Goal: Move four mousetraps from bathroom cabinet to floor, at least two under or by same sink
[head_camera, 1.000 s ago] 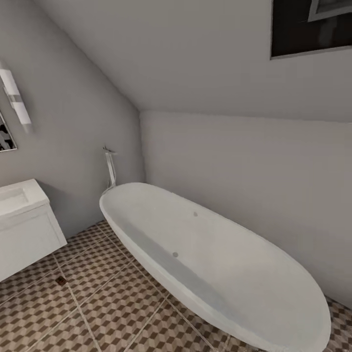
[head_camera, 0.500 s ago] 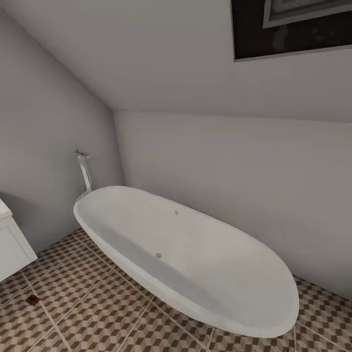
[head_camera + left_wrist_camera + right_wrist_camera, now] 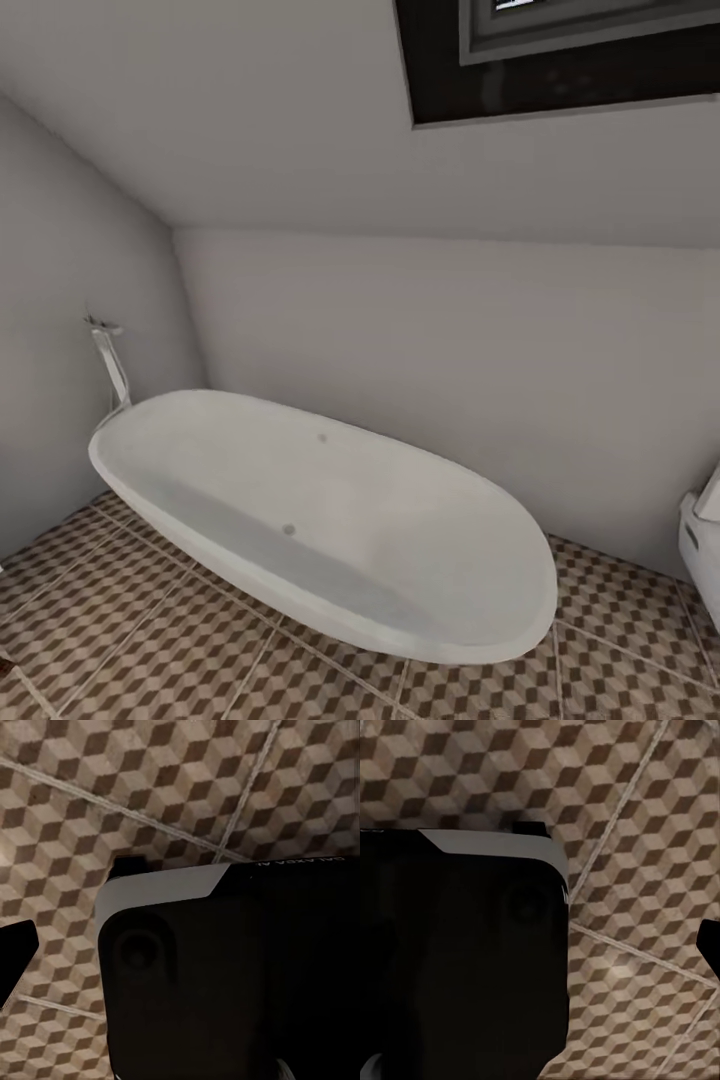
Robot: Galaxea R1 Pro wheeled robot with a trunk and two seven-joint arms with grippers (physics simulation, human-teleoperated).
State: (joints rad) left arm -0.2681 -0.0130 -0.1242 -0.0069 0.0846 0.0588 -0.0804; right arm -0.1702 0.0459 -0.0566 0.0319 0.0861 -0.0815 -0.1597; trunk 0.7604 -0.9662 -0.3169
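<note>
The bathroom floor [image 3: 150, 640] of brown, beige and white cube tiles runs along the bottom of the head view. The same tiles [image 3: 187, 787] lie below the left wrist camera, and more tiles [image 3: 645, 855] below the right one. One dark fingertip [image 3: 15, 952] of my left gripper juts in at an edge. A dark fingertip [image 3: 711, 945] of my right gripper shows at the opposite edge. Neither view shows both fingers or anything held. The mousetraps, cabinet and bathroom sink are out of view, apart from a tiny brown sliver [image 3: 3, 662] on the tiles, too small to identify.
A white oval bathtub [image 3: 330, 520] stands diagonally ahead against grey walls, with a chrome floor tap [image 3: 108, 360] at its far left end. A white toilet [image 3: 705, 540] pokes in at the right edge. A dark skylight [image 3: 560, 60] sits in the sloped ceiling. Black robot bodywork [image 3: 240, 975] is close beneath both wrists.
The head camera has swung to the right: the bathtub sits further left in the picture, the white vanity has left the view, and the toilet has come in at the right.
</note>
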